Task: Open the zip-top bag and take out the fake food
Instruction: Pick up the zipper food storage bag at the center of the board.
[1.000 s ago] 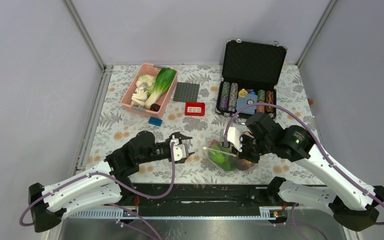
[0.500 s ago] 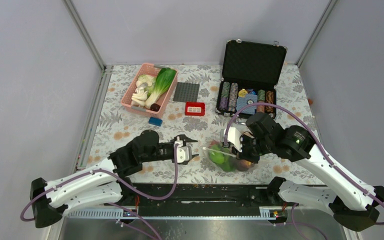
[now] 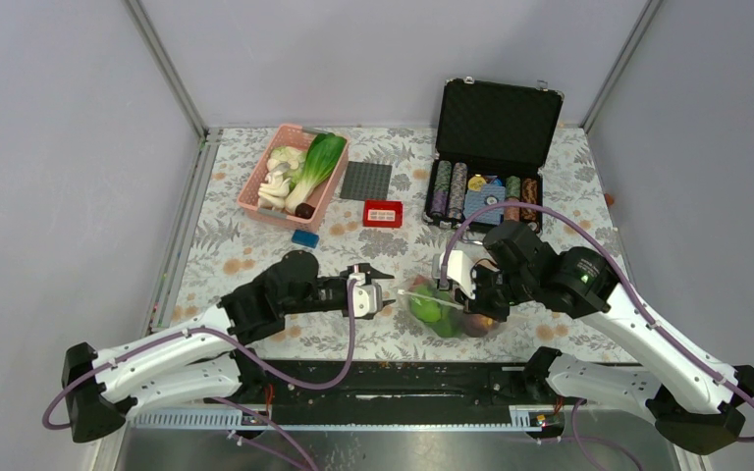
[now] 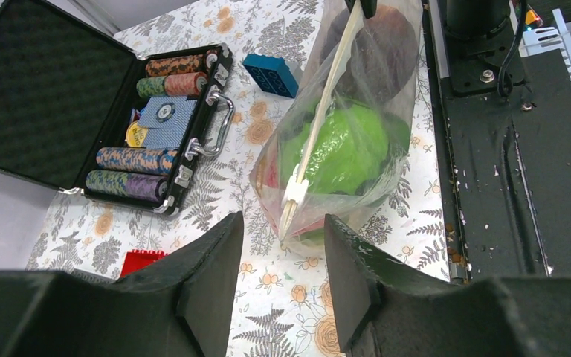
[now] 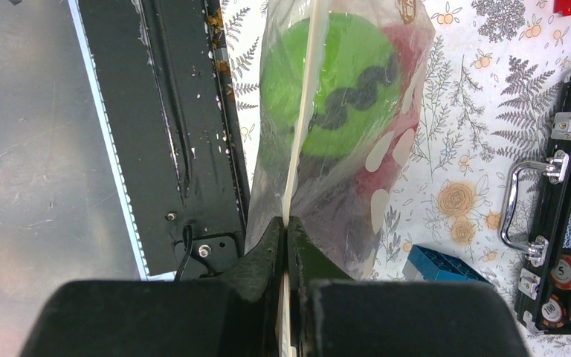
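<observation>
Top view: the bag [image 3: 449, 312], filled with toy fruit [image 3: 426, 306], stands on the table [image 3: 216, 245] near its front edge, between the two arms.

Left wrist view: left gripper [image 4: 282, 232] spread, one finger on either side of the bag's near zip end, a gap showing on both sides.

Right wrist view: right gripper [image 5: 288, 232] pressed together, pinching the bag's zip strip [image 5: 302, 111]. A striped green melon [image 5: 342, 89] lies inside.

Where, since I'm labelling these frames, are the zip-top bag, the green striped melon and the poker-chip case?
zip-top bag [image 4: 342, 137]: left wrist view, clear side wall.
green striped melon [image 5: 342, 83]: right wrist view, its striped middle.
poker-chip case [image 3: 498, 128]: top view, open lid's lining.
</observation>
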You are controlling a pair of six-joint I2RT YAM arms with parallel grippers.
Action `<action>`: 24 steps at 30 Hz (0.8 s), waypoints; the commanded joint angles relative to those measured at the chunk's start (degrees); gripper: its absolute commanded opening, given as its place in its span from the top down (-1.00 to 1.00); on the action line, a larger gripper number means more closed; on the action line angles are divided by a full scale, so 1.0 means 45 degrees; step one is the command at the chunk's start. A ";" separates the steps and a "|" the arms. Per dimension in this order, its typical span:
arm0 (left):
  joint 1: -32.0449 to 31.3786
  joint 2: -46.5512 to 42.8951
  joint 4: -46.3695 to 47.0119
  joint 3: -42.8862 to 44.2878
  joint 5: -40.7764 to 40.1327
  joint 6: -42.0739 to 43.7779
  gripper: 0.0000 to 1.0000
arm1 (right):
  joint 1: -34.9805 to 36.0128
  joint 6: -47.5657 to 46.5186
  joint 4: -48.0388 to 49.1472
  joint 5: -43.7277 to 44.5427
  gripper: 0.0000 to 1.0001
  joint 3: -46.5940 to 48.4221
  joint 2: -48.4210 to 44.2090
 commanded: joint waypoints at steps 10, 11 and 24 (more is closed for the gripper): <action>-0.0094 0.0172 0.0454 0.0494 0.0632 0.0248 0.19 | 0.0088 0.0141 0.0463 -0.0475 1.00 -0.0128 -0.0266; -0.0096 0.0163 0.0438 0.0500 0.0653 0.0261 0.21 | 0.0087 0.0143 0.0479 -0.0462 1.00 -0.0147 -0.0256; -0.0097 0.0591 -0.0123 0.0908 0.0785 0.0341 0.55 | 0.0089 0.0183 0.0603 -0.0523 1.00 -0.0187 -0.0284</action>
